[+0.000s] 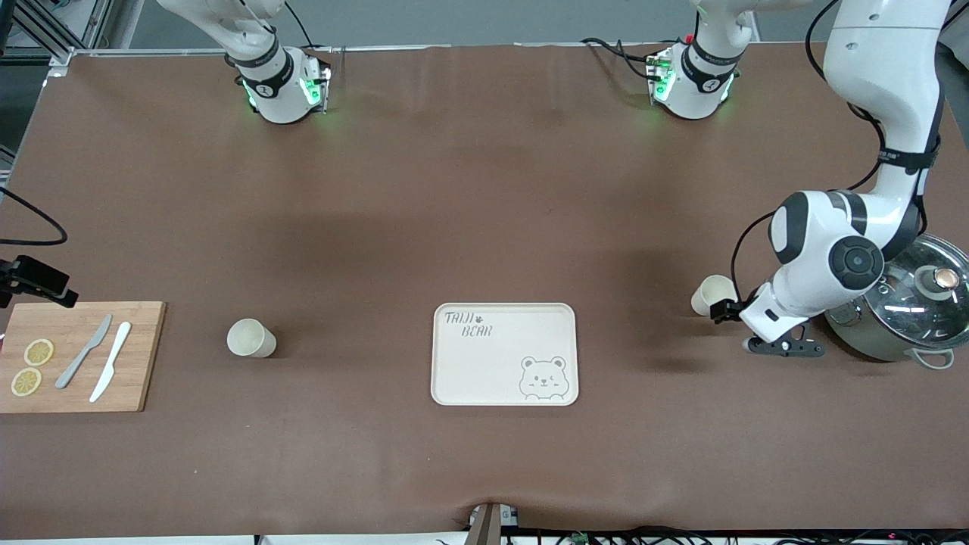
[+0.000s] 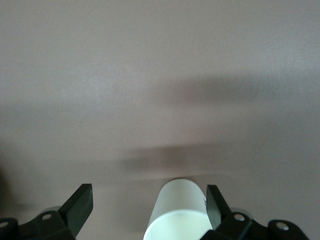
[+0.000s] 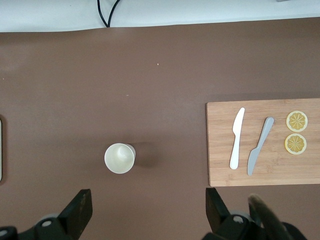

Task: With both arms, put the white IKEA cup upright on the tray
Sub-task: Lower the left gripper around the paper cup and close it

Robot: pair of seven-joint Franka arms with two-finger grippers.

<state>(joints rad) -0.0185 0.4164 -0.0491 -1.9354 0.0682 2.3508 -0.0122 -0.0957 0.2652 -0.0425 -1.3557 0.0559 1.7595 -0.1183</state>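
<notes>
Down at the left arm's end of the surface (image 1: 484,189), we see the left pincer (image 2: 149,201) spread wide, with a white cup (image 2: 179,210) standing upright between its fingers (image 2: 80,204). The cup sits close against one finger, though we cannot tell whether they touch, and the pincer grips nothing. From the front, that upright cup (image 1: 711,295) stands just beside the left pincer (image 1: 783,347) on the side toward the tray (image 1: 504,354), with its mouth facing up. A steel pot with a glass lid (image 1: 908,306) stands just beside the arm, at the edge of the surface.

Our right pincer (image 3: 149,210) is also spread wide and empty (only its fingertips show, in its own wrist view). It hangs high over the right arm's end of the surface, looking down on a second white cup (image 3: 119,158), which stands upright. In the front view this upright cup (image 1: 250,337) stands between the tray and a wooden cutting board (image 1: 144,356). The board carries a grey knife (image 1: 83,351), a white knife (image 1: 110,361) and two lemon slices (image 1: 32,367).

The tray lies flat, nearer the front camera than both bases, well apart from either cup, and bare apart from its print.
</notes>
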